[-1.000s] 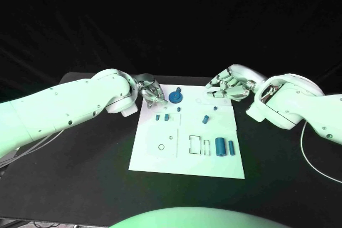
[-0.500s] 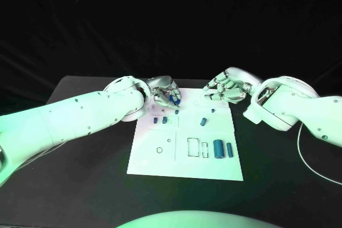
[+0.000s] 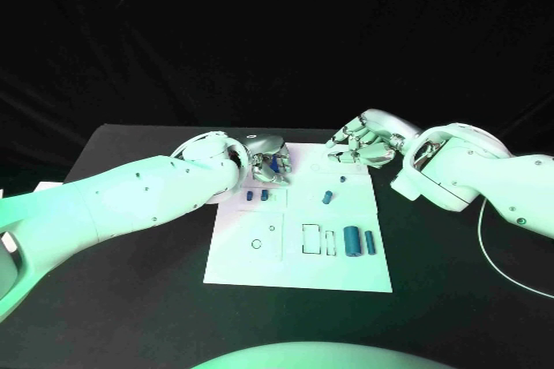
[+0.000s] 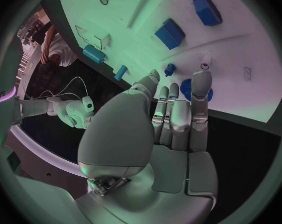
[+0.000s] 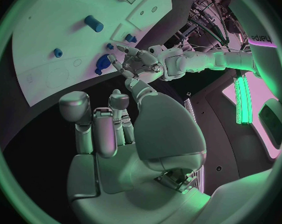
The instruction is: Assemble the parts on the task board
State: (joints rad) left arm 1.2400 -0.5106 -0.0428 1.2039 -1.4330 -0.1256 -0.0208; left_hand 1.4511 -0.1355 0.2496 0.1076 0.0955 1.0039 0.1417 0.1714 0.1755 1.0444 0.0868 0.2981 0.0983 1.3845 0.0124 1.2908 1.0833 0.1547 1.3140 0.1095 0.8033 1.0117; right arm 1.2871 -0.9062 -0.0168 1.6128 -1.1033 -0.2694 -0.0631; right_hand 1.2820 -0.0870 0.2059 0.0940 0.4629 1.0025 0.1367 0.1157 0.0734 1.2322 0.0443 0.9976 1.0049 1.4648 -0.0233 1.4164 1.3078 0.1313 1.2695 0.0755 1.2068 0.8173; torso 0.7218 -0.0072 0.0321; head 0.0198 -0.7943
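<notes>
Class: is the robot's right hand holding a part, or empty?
Empty. In its wrist view the right hand has its fingers spread apart above the task board, nothing between them.

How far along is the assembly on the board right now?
Early, by the look of it. Loose blue parts lie on the board: two cylinders, a small piece and a pair. The outlined slots are unfilled. The left hand is over the blue disc at the far edge; I cannot tell whether it grips it. The right hand holds nothing. Nearly everything is left to do.

Both robot hands crowd the task board's (image 3: 242,261) far edge.
</notes>
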